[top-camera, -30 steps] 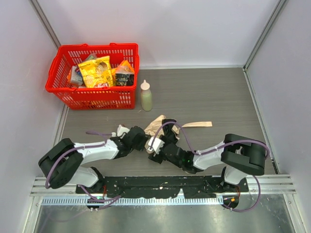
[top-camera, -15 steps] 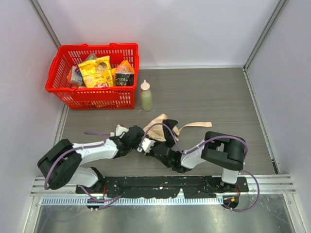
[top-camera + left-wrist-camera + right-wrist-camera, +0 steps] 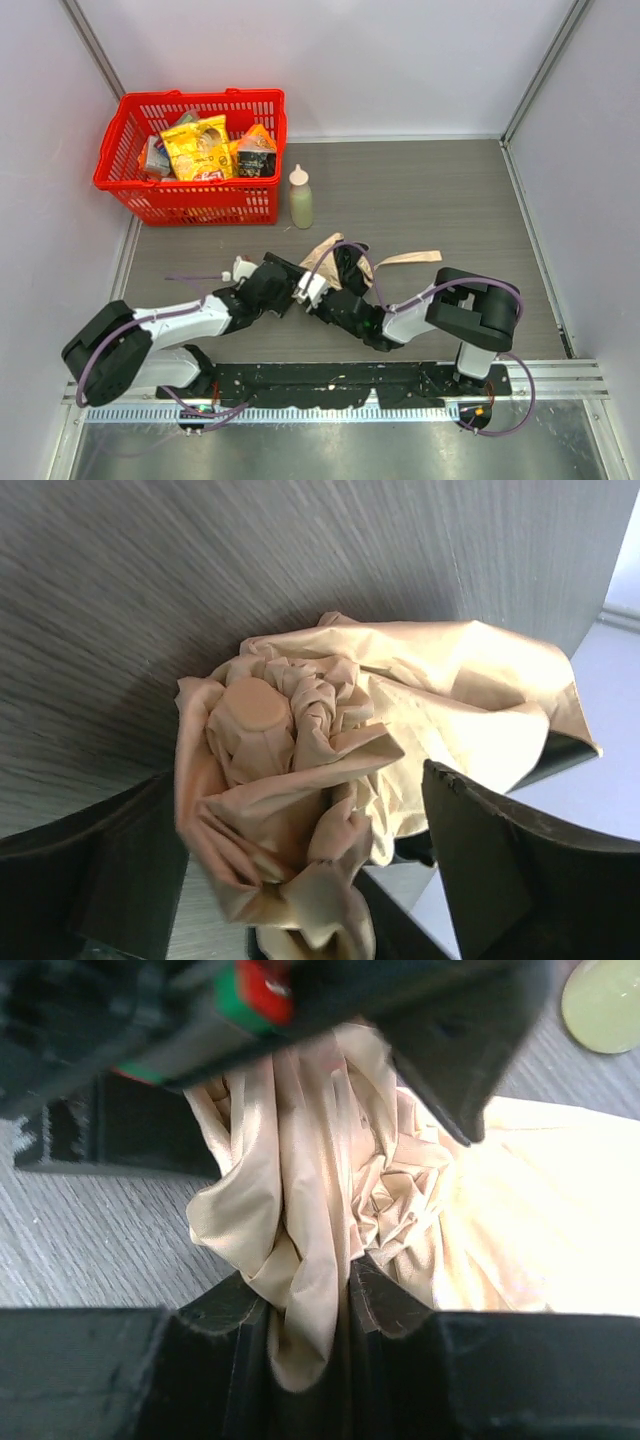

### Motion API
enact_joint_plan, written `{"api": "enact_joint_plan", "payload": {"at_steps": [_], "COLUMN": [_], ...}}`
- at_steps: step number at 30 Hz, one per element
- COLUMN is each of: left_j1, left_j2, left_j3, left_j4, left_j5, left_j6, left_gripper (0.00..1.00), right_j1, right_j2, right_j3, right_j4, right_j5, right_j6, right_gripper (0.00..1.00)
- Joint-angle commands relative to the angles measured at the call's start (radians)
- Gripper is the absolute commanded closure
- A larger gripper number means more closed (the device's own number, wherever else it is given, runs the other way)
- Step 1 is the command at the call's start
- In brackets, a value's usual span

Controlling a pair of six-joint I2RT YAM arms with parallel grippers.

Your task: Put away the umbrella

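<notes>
The umbrella (image 3: 327, 250) is a crumpled bundle of beige fabric lying mid-table, its strap (image 3: 405, 257) trailing off to the right. Both grippers meet at its near-left end. In the left wrist view the bunched fabric (image 3: 300, 770) sits between the wide-apart fingers (image 3: 100, 875) of my left gripper (image 3: 310, 880), which is open around it. A fold of that fabric (image 3: 310, 1260) is pinched in my right gripper (image 3: 308, 1310), which is shut on it. Seen from above, the left gripper (image 3: 293, 276) and the right gripper (image 3: 318, 282) almost touch. No shaft or handle shows.
A red basket (image 3: 200, 96) full of snack packets stands at the back left. A pale green squeeze bottle (image 3: 300, 200) stands just right of it, behind the umbrella; its base (image 3: 605, 990) shows in the right wrist view. Walls close in the table's sides and back.
My right gripper reached in and closed on the umbrella fabric. My left gripper then opened and let go, and it has risen slightly.
</notes>
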Motion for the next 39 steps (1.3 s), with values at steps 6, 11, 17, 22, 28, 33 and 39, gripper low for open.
{"api": "enact_joint_plan", "payload": {"at_steps": [6, 11, 17, 22, 28, 33, 39], "left_j1": [0.029, 0.029, 0.028, 0.015, 0.008, 0.009, 0.008], "left_j2": [-0.089, -0.017, 0.104, 0.144, 0.184, 0.197, 0.211], "left_j3": [-0.142, -0.133, -0.071, -0.065, -0.113, -0.133, -0.153], "left_j4": [0.092, 0.175, 0.111, 0.048, 0.163, 0.215, 0.263], "left_j5": [-0.030, 0.008, 0.028, -0.014, -0.099, -0.105, -0.064], "left_j6": [0.075, 0.073, 0.060, 0.058, 0.118, 0.153, 0.144], "left_gripper": [0.00, 0.00, 0.00, 0.04, 0.53, 0.85, 1.00], "right_j1": [-0.184, -0.279, -0.405, -0.488, -0.493, -0.491, -0.491], "right_j2": [-0.019, 0.035, 0.137, 0.234, 0.312, 0.346, 0.229], "right_j3": [-0.079, -0.053, 0.017, 0.057, 0.108, 0.112, 0.129], "right_j4": [-0.119, -0.069, -0.056, 0.069, 0.158, 0.189, -0.083], "right_j5": [-0.508, -0.737, -0.973, -1.165, -1.274, -1.328, -1.205], "right_j6": [0.298, 0.413, 0.571, 0.763, 0.900, 0.947, 0.839], "right_gripper": [0.99, 0.99, 0.99, 0.99, 0.99, 0.99, 0.80]}}
